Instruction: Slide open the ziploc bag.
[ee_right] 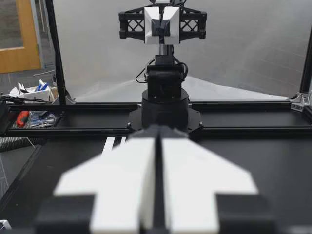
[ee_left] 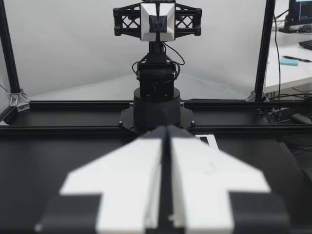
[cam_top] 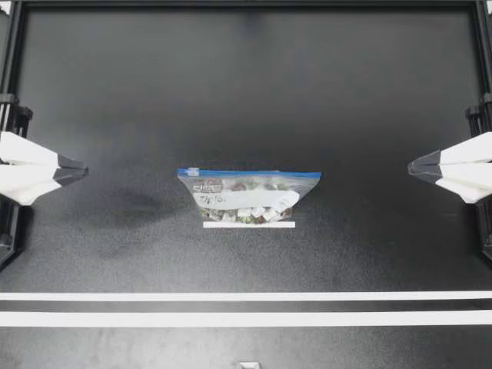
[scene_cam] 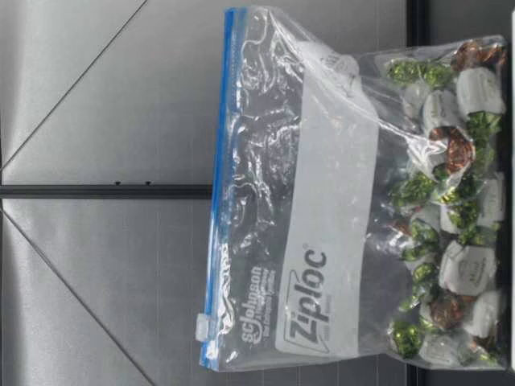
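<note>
A clear ziploc bag (cam_top: 247,196) of wrapped candies lies in the middle of the black table, its blue zip strip (cam_top: 250,174) along the far edge. The small slider (cam_top: 192,171) sits at the strip's left end. My left gripper (cam_top: 83,171) hovers at the left table edge, shut and empty, far from the bag. My right gripper (cam_top: 411,167) mirrors it at the right edge, also shut and empty. The low view fills with the bag (scene_cam: 322,201), slider (scene_cam: 205,326) and candies (scene_cam: 451,209); no gripper shows there. Each wrist view has its own fingers pressed together, hiding the bag.
A short white tape strip (cam_top: 248,224) marks the table just in front of the bag. Two long white lines (cam_top: 246,296) cross the table nearer the front edge. Black frame rails (cam_top: 9,92) border the sides. Each wrist view faces the opposite arm's base (ee_left: 157,92).
</note>
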Tool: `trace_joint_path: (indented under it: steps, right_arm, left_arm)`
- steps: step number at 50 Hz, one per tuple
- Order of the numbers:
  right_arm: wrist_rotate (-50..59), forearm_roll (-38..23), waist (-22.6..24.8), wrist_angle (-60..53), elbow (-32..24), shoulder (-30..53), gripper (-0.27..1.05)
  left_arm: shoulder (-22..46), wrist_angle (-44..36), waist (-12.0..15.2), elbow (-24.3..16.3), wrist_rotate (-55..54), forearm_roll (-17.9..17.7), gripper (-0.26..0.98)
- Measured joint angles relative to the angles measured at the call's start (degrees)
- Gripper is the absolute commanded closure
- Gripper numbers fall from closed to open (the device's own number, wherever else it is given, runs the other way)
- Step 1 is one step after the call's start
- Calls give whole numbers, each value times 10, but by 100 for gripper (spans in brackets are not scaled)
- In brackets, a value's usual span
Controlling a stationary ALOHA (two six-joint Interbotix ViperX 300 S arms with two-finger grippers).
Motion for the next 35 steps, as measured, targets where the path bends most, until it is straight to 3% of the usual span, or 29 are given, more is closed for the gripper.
trace_joint_path:
  steps: [13,27,35]
  right_arm:
    - [0,0,-4,-17,3,6,94]
    - [1,-1,-27,-139,-12,64,94]
    - [0,-1,-37,-165,-44,142,94]
  left_arm:
    - [52,-3,0,0,-10,-33,89]
    - [124,-42,48,62,-9,-42,89]
    - [189,-115,53,83,-9,-54,88]
